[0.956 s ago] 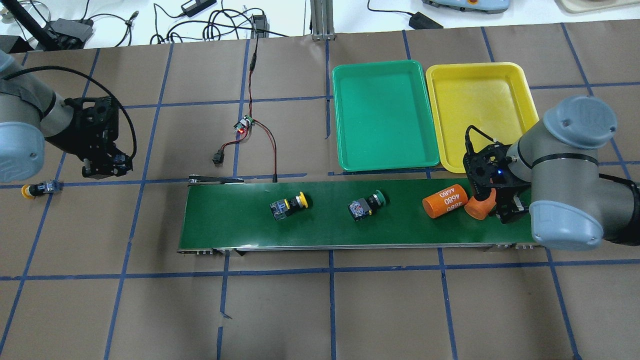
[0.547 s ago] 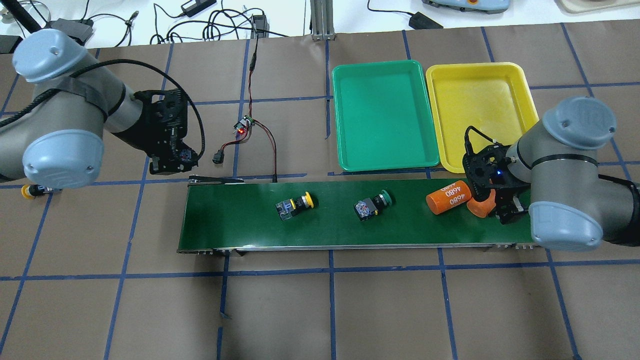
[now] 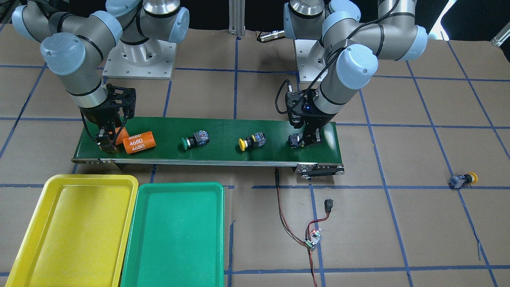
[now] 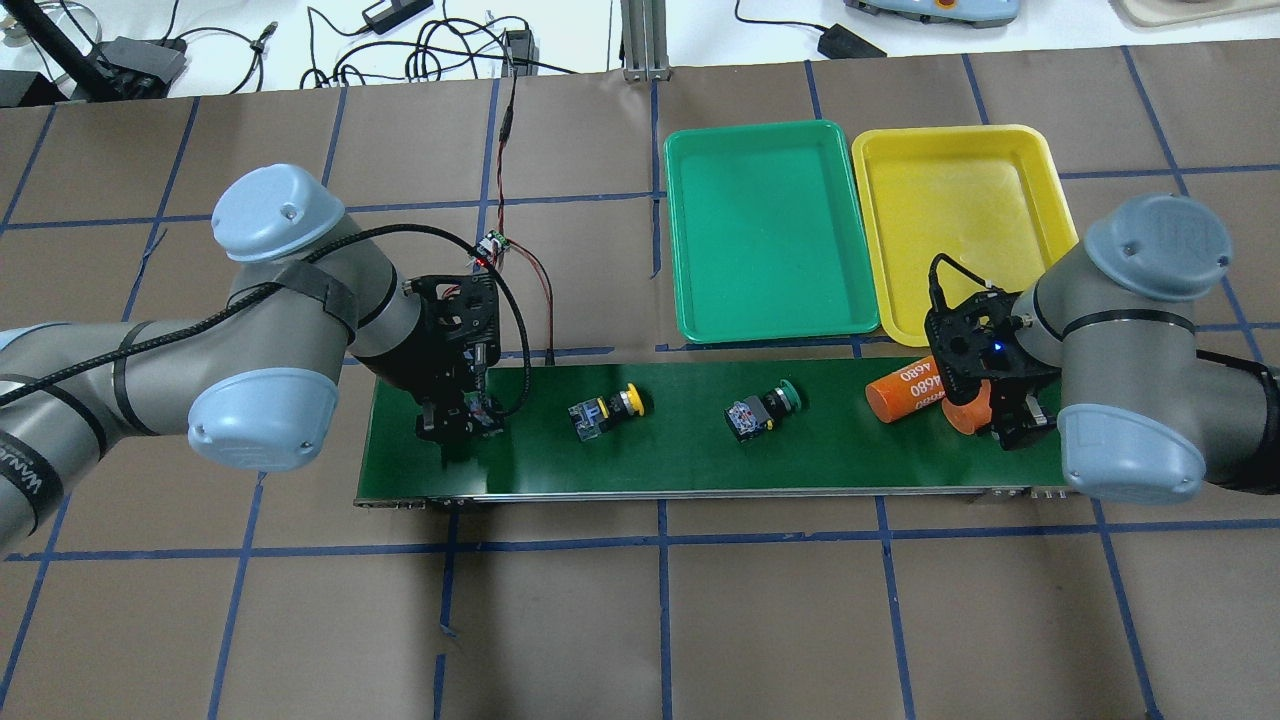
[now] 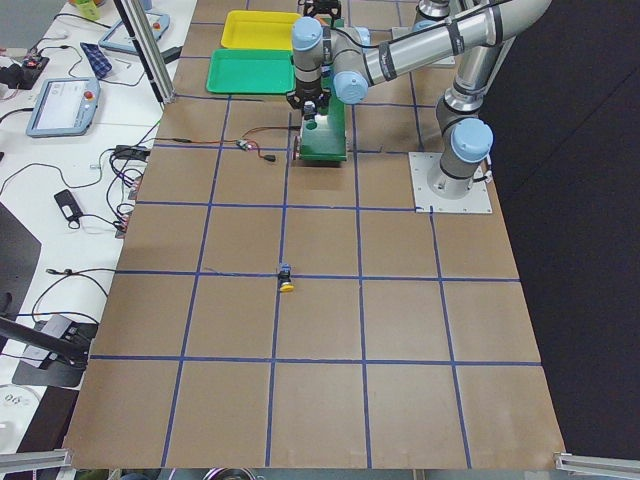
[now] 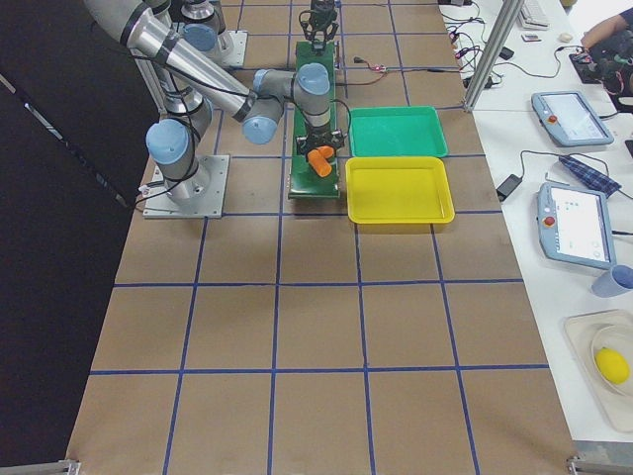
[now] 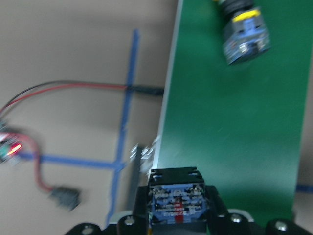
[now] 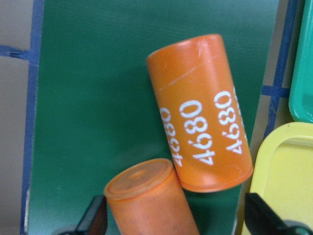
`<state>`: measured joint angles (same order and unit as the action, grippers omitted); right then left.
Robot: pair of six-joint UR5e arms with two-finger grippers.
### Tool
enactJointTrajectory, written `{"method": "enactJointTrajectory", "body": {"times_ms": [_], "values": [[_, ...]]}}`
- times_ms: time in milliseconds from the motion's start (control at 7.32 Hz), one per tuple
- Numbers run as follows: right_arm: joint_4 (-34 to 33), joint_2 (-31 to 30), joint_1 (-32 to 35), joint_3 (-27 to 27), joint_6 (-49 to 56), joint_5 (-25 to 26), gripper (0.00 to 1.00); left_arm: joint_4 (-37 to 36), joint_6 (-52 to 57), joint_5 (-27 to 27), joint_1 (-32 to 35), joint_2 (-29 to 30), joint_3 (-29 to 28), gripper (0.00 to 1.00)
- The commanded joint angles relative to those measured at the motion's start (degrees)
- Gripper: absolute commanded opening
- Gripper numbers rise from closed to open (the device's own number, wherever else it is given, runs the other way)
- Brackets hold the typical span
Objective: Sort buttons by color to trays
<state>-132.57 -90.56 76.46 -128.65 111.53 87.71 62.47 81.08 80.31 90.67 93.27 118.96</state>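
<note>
Left fingers [image 4: 462, 425] were pinching the held button [image 7: 176, 208] just over one end of the conveyor belt [image 4: 680, 465]; couldn't see its cap colour. Right fingers [image 4: 988, 418] sat spread around one orange cylinder [image 8: 146, 200], with a second cylinder [image 8: 205, 117] lying against it. The yellow button [image 4: 605, 410] and green button [image 4: 762, 410] lay on the belt. The stray yellow button [image 3: 463, 179] sat far off on the counter [image 3: 398, 223]. The green tray [image 4: 765, 240] and yellow tray [image 4: 950, 210] sat side by side.

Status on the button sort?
Done: nothing; the green tray and yellow tray are both empty. In hand: the left gripper grips one button at the end of the belt, cap colour hidden. Left: a yellow button and a green button on the belt, plus a second yellow button off on the table paper. The right gripper is open around an orange cylinder.
</note>
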Motion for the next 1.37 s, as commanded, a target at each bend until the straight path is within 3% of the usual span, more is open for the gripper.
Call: {"method": "enactJointTrajectory", "body": {"times_ms": [0,137,410,547,683,820,956,1230], "values": [[-0.05,0.03,0.17,-0.02,0.00,0.01,1.00,-2.34,-2.23,0.63,-0.49,-0.54,0.23,1.00],[0.03,0.03,0.18,-0.02,0.00,0.01,1.00,-2.18,-2.50,1.16,-2.06,-1.42,-1.95,1.00],[0.03,-0.32,0.35,-0.02,0.00,-0.08,1.00,-0.69,-1.63,2.13,-18.06,-0.91,-5.30,1.00],[-0.05,-0.23,1.40,0.16,0.00,0.53,1.00,0.01,-0.84,2.05,-27.30,1.80,-5.58,1.00],[-0.23,-0.49,2.02,0.25,0.00,0.71,1.00,-0.76,2.47,3.35,-32.00,5.56,-7.14,1.00],[-0.32,-0.67,2.20,0.07,0.18,0.62,1.00,-0.77,5.64,9.63,-33.96,9.52,-12.55,1.00],[-0.40,-0.76,2.20,0.42,1.05,0.71,1.00,-0.68,6.02,10.91,-36.42,14.00,-18.87,1.00],[-0.67,-1.55,2.29,0.51,2.97,0.63,1.00,-0.68,7.33,7.95,-44.59,22.35,-26.56,1.00]]}}
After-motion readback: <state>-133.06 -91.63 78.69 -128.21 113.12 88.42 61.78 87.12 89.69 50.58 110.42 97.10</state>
